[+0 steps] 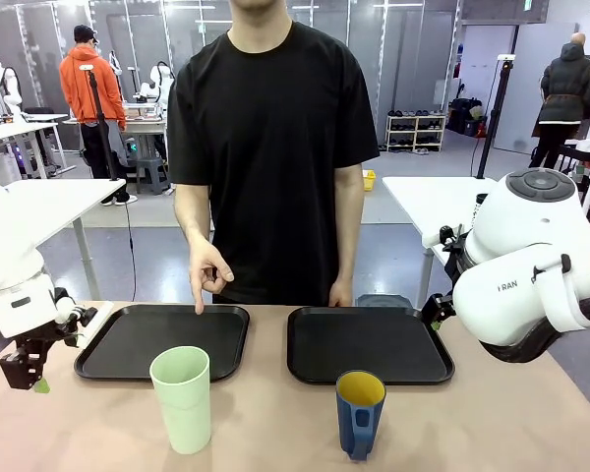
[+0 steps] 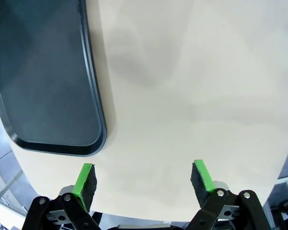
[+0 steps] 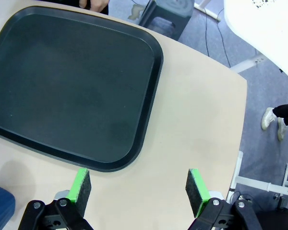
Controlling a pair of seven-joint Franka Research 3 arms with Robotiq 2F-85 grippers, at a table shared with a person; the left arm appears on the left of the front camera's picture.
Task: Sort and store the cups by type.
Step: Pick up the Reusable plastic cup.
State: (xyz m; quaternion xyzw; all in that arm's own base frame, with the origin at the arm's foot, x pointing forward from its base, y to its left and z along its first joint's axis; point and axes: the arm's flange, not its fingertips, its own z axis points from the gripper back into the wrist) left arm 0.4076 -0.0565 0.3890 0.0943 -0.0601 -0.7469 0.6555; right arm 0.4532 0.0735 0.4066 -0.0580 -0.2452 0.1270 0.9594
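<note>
On the table [image 1: 275, 423], near edge: mint tumbler [image 1: 181, 397] before left tray [image 1: 164, 341], blue mug [image 1: 360, 413] before right tray [image 1: 369, 344], seemingly one per type; person's hand [image 1: 208, 273] pointing at left tray; left gripper [image 2: 144, 175], right gripper [image 3: 139, 184] spread, empty.

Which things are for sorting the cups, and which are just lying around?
For the job: mint-green tumbler, dark blue mug, left black tray, right black tray, the person's pointing hand.
Just there: grey stool, white side table.
</note>
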